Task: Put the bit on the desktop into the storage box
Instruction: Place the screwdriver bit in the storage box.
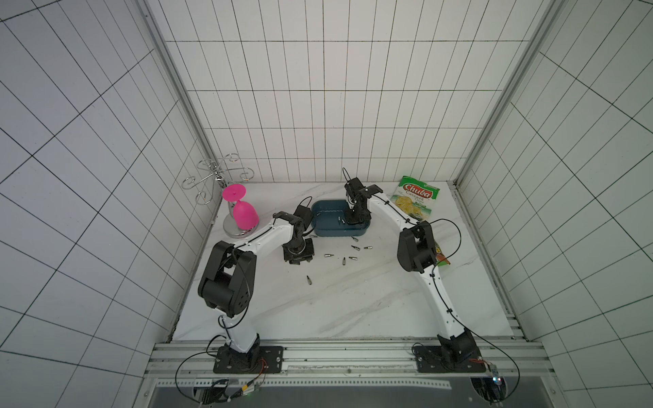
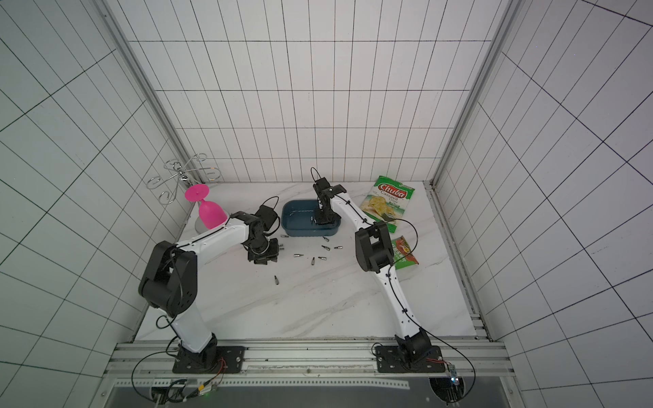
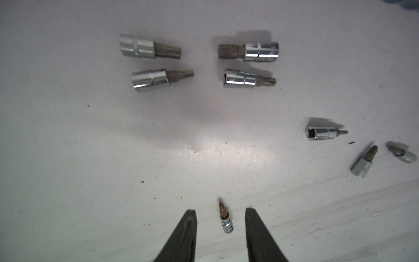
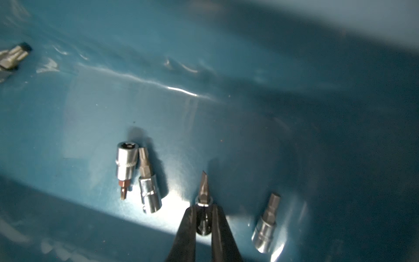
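Chrome flat-tipped bit (image 4: 203, 191) over glossy storage box (image 4: 226, 68).

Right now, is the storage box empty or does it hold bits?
Not empty: several bits lie on the storage box floor in the right wrist view; the right gripper holds another.

Marble desktop (image 1: 353, 303) with storage box (image 1: 339, 232), scattered bits (image 1: 329, 254), 2 snack bags (image 1: 417, 199)
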